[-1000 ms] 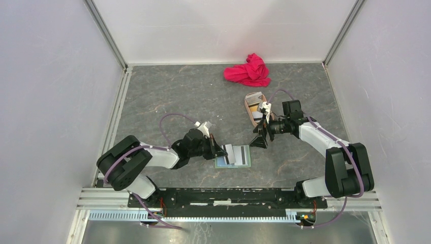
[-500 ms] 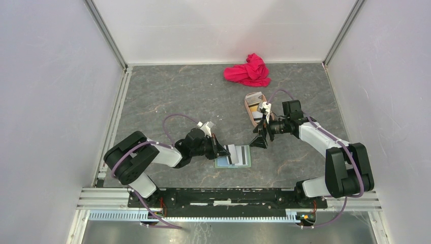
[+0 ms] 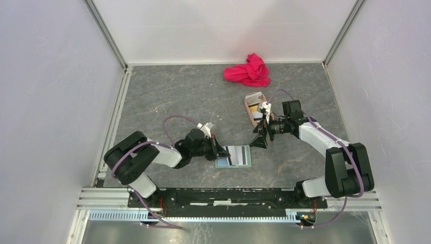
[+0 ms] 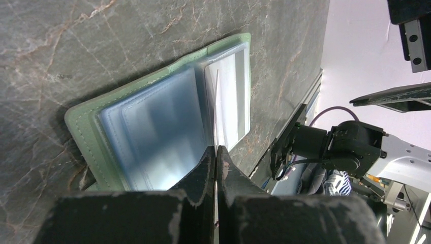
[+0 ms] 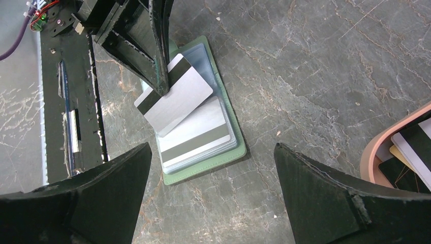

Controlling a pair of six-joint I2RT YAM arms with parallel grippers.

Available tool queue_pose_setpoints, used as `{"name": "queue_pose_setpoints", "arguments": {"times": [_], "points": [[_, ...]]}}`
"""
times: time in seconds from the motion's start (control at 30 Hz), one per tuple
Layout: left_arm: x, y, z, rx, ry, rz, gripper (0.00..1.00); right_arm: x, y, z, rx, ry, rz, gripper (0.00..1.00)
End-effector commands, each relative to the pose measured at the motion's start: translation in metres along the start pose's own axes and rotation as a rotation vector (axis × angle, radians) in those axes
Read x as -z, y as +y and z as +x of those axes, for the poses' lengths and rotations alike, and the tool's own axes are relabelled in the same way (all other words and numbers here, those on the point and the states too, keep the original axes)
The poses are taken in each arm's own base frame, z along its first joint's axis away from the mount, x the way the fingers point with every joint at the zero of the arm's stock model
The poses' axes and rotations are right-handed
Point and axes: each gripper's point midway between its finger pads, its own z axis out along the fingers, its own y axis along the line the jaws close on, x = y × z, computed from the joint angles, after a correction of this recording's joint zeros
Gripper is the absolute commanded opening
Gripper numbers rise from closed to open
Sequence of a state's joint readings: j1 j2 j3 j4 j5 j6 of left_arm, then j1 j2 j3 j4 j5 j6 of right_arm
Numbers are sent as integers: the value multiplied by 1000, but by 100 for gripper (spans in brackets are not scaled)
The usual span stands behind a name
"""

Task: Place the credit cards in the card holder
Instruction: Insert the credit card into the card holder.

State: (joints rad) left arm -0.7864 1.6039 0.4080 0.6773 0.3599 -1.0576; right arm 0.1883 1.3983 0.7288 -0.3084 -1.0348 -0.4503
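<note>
Nearest the arm bases, the left hand (image 3: 219, 151) is clenched on a silver card (image 5: 175, 99) with a black stripe. Its two fingers pinch the middle of one long edge, at the stripe, so the card is tilted with its broad face up and reaches out over the open card holder (image 3: 223, 165). In the left wrist view the card shows only as a thin line running out from between the closed fingertips.

The card looks light, stiff and slick. A pinch at the edge probably holds it well enough, but it could pivot or slip if its free corner catches on a sleeve. It is best held by the long striped edge, leaving the opposite long edge free to slide in.

The card holder lies flat and spread open on the bench, just beyond the left hand, with its pale blue sleeves facing up. One striped card (image 5: 195, 137) already sits in a sleeve. The holder looks soft and light, and would likely skid under a sideways push.

Farther out, the right hand (image 3: 259, 139) is released, its fingers spread wide above the bench, holding and touching nothing. Just behind it stands the pinkish tray (image 5: 368, 157) with the spare cards (image 5: 411, 147). A red cloth (image 3: 249, 71) lies near the back wall.
</note>
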Motion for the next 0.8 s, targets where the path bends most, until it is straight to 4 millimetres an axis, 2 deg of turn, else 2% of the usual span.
{"name": "queue_pose_setpoints", "arguments": {"times": [0.0, 0.23, 0.53, 0.77], "points": [[3, 1, 6, 21, 46, -20, 2, -2, 3, -4, 20, -19, -18, 98], [-7, 2, 8, 4, 106, -53, 2, -14, 1, 9, 13, 41, 3, 98], [-8, 10, 12, 11, 145, -108, 2, -24, -12, 31, 14, 174, 76, 98], [-11, 16, 19, 24, 204, -139, 2, -25, -12, 31, 28, 186, 77, 98]]}}
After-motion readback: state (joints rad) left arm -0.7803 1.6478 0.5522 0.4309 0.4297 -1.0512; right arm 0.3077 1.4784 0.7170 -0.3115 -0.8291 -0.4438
